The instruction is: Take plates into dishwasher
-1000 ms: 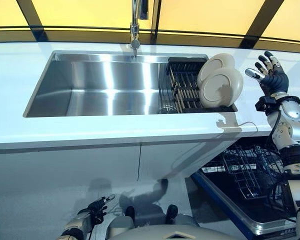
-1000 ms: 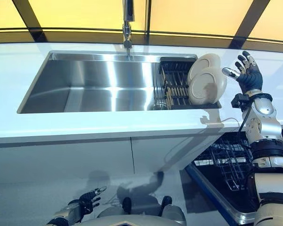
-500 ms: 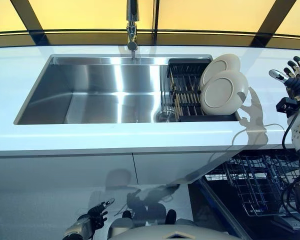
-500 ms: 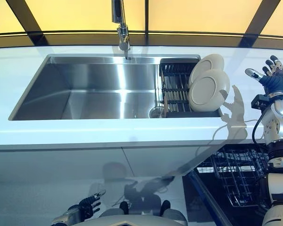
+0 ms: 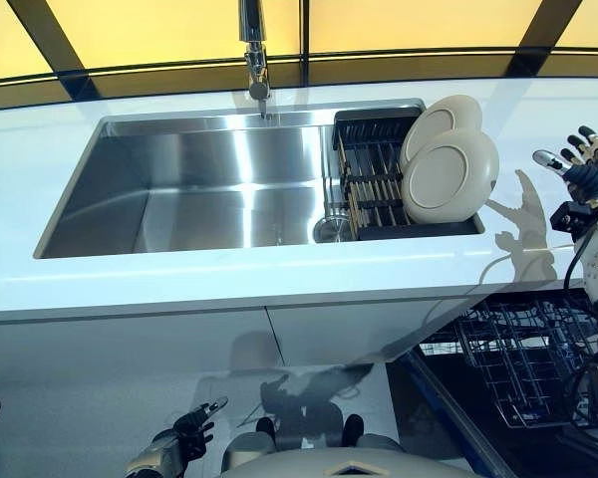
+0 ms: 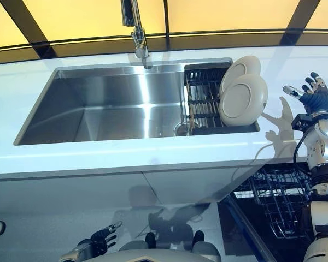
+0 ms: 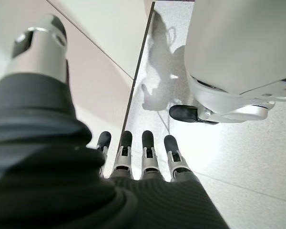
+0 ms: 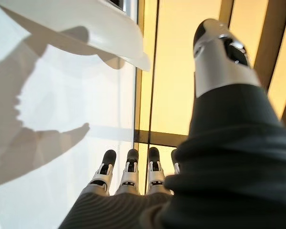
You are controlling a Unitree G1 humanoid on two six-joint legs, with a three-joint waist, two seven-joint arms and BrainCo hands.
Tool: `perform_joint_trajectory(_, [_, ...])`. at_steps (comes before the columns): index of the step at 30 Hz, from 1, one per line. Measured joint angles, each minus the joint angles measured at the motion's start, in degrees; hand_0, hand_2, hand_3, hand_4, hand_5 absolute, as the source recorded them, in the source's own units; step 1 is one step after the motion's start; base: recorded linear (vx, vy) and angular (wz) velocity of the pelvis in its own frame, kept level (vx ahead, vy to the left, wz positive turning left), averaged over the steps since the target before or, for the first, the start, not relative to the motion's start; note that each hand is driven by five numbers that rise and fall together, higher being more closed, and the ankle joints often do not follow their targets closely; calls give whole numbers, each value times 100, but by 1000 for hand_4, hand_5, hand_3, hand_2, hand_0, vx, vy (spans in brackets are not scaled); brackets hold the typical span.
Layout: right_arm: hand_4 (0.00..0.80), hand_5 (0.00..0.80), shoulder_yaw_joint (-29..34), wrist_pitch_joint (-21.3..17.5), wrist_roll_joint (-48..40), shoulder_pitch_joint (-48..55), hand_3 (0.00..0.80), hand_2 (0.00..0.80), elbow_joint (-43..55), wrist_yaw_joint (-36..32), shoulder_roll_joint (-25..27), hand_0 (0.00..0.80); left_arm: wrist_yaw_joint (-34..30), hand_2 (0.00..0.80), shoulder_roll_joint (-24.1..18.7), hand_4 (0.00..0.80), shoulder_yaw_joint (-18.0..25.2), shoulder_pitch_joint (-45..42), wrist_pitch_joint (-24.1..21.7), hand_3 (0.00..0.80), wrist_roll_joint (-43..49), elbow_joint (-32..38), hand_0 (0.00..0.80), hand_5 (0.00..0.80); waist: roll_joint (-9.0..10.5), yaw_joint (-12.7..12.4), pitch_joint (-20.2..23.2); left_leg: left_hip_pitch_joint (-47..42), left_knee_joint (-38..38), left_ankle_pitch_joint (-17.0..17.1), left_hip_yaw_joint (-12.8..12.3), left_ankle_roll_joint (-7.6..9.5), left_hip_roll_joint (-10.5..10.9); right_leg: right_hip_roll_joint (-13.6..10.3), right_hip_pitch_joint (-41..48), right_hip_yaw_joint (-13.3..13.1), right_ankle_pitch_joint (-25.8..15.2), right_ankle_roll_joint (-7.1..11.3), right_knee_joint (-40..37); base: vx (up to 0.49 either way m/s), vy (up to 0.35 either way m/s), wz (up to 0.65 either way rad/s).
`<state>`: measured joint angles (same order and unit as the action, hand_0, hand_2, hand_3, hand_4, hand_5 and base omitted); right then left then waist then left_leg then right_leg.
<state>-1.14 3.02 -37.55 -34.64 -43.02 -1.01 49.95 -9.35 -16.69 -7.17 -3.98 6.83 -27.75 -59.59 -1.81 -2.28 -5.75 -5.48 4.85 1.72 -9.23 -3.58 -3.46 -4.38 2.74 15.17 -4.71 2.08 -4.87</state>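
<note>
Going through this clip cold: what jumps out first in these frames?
Two cream plates stand on edge in the dark drying rack at the right end of the steel sink. The right hand is raised over the white counter to the plates' right, fingers spread, apart from them. Below it, the dishwasher's wire basket stands pulled out with nothing in it; the left hand hangs low by the cabinet.

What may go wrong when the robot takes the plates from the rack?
The two plates lean together on edge in the rack; pulling one may tip the other into the sink. The right robot hand is open, apart from them. The dishwasher basket sits low under the counter; a plate may strike its edge.
</note>
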Motion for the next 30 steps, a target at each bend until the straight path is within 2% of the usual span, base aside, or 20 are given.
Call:
perform_joint_trajectory(6, [0,0,-3,141,131,73,0,0,-15,-60,-209,0,-154,0,-18,0,-5,-5,-6,0,233,-9,0,0,7,15,-4,-101,10,-53,-126,10,21,6,-6,-143,-44,37,20,3,-6,-21])
perform_joint_trajectory(9, [0,0,-221,167,143,-81,0,0,39,-106,-759,0,-93,0,-266,0,10,-155,-8,0,157,11,0,0,48,-60,-61,-225,0,-98,-782,-22,-152,-68,-421,373,-14,179,369,-92,-146,-85])
perform_joint_trajectory(11, [0,0,-236,156,146,-67,0,0,-51,-98,-842,0,-51,0,-341,0,157,-138,-22,0,7,-9,0,0,48,-3,-115,-279,12,-153,-787,2,-160,-100,-330,607,-4,116,280,54,-156,-27])
perform_joint_trajectory(14, [0,0,-237,140,217,-69,0,0,-107,-107,-764,0,45,0,-302,0,279,-87,-30,0,-301,-9,0,0,-3,3,-101,-319,-2,-183,-793,-43,-207,-34,-199,645,-38,61,156,14,-141,-4])
perform_joint_trajectory(18, [0,0,-240,179,213,-68,0,0,-114,-230,-452,0,28,0,5,0,380,-41,-29,0,-328,-24,0,0,-22,-10,-80,-285,-36,-173,-653,-91,-224,42,-81,707,-137,-164,-3,-17,-90,11])
perform_joint_trajectory(22, [0,0,-232,243,213,-83,0,0,-122,-346,-334,0,-28,0,197,0,377,-39,-30,0,-259,-44,0,0,-39,-40,-68,-288,-49,-193,-531,-121,-218,26,-67,757,-141,-196,3,40,-33,11])
perform_joint_trajectory(30, [0,0,-238,304,215,-127,0,0,-332,-443,-336,0,-26,0,119,0,374,-3,-39,0,-232,-31,0,0,-88,-201,-39,-294,-48,-195,-423,-116,-203,-3,-1,794,-101,-136,-13,10,-20,7])
